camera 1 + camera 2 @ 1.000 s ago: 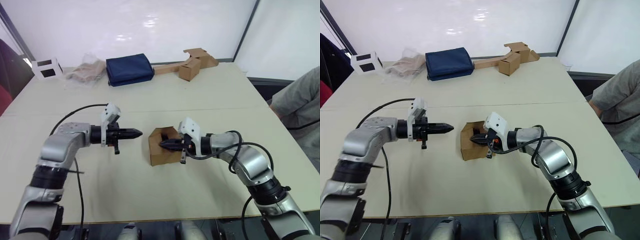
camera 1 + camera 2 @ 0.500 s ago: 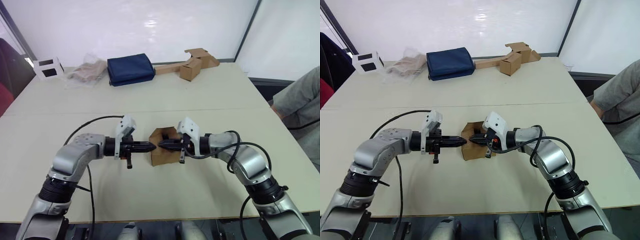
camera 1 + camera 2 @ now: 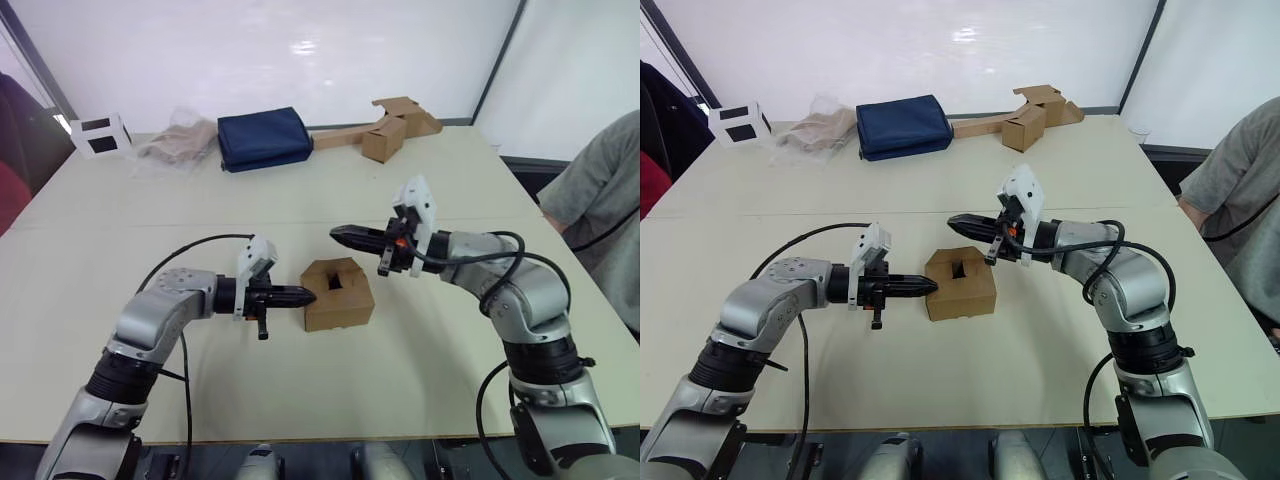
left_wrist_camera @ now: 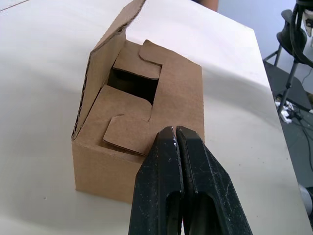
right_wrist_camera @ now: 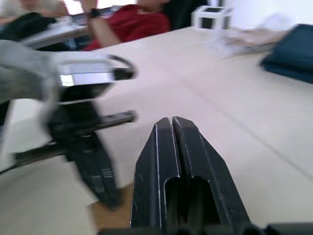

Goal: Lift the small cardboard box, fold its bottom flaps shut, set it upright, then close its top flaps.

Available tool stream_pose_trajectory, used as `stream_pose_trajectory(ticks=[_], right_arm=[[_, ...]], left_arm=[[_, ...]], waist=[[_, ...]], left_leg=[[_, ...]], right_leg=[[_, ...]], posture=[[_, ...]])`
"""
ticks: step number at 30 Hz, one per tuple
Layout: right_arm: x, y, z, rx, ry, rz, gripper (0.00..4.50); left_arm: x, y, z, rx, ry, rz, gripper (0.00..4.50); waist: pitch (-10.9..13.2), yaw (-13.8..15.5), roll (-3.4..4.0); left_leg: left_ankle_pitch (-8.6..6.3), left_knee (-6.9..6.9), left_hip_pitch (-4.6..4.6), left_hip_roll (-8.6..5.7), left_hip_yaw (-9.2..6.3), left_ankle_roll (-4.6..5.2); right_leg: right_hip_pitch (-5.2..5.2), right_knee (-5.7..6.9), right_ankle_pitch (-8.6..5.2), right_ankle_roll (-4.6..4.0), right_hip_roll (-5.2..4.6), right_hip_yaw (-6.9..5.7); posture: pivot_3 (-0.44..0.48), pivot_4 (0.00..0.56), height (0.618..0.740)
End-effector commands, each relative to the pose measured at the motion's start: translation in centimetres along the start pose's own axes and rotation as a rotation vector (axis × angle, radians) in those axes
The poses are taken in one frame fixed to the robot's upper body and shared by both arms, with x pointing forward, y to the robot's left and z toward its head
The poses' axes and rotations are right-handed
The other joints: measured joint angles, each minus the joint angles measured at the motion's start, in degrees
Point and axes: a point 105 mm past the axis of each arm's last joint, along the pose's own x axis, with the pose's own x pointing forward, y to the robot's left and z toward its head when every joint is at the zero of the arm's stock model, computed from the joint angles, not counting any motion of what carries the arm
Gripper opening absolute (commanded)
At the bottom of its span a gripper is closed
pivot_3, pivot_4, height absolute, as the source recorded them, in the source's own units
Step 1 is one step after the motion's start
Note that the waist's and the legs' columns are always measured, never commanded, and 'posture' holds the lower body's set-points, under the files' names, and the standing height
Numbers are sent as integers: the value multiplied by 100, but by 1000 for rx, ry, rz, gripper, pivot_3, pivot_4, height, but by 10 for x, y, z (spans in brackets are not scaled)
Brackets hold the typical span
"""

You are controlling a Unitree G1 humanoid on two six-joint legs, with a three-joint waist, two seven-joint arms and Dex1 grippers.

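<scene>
— Where do we have the small cardboard box (image 3: 338, 293)?

— It sits upright near the middle of the table (image 3: 420, 360), between our two arms. Our left claw (image 3: 306, 295), its fingers pressed together with nothing between them, touches the box's edge at the 9 o'clock side.

— And the top flaps (image 4: 142, 93)?

— Mostly folded in. In the left wrist view two notched flaps overlap across the top, a dark gap shows between them, and one flap stands half raised along one side.

— Our right claw (image 3: 338, 233)?

— It hangs in the air above the table, just beyond the box toward 12 o'clock, apart from it, fingers pressed together and holding nothing.

— What do we see farther out?

— Along the far edge, a white cube with black squares (image 3: 100, 134) at 10 o'clock, a crumpled clear bag (image 3: 178, 143) beside it, then a navy blue pouch (image 3: 263, 138), and brown cardboard pieces with a long strip (image 3: 385, 130) toward 1 o'clock. A person's grey sleeve (image 3: 600, 205) shows at 3 o'clock.
</scene>
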Motion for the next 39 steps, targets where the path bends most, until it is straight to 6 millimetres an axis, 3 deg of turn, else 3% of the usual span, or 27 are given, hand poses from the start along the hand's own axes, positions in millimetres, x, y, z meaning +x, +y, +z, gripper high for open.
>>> stream_pose_trajectory(ticks=[1, 18, 23, 30, 39], right_arm=[[7, -10, -6, -83, 49, -61, 0], [2, 13, -33, -64, 135, 54, 0], [3, 15, -34, -56, 136, 51, 0], [4, 15, -35, -58, 136, 49, 0], [3, 18, -33, -62, 131, 49, 0]], left_arm=[[1, -1, 4, 25, 0, -5, 50], [-17, -2, 10, 15, -5, 24, 50], [-20, 7, 29, 13, -79, 60, 50], [-8, 19, 35, 25, -113, 91, 50], [14, 32, 23, 43, -92, 100, 50]], waist=[[0, -3, 0], [0, -4, 0], [1, 2, 0], [1, -3, 0], [1, -2, 0]], left_leg=[[0, 0, 0, 0, 0, 0], [0, -2, 0, 1, 0, 0], [0, -2, 0, 1, 0, 0], [0, -1, -1, 1, 0, 0], [0, -1, -1, 0, 0, 0]], right_leg=[[0, 0, 0, 0, 0, 0], [-1, 0, 0, 0, 1, 0], [-2, 0, 0, 0, 1, 0], [-2, -1, 0, 0, 1, 0], [-2, -1, 0, 0, 1, 0]], posture=[[0, 150, 740], [0, 150, 740], [0, 150, 740], [0, 150, 740], [0, 150, 740]])
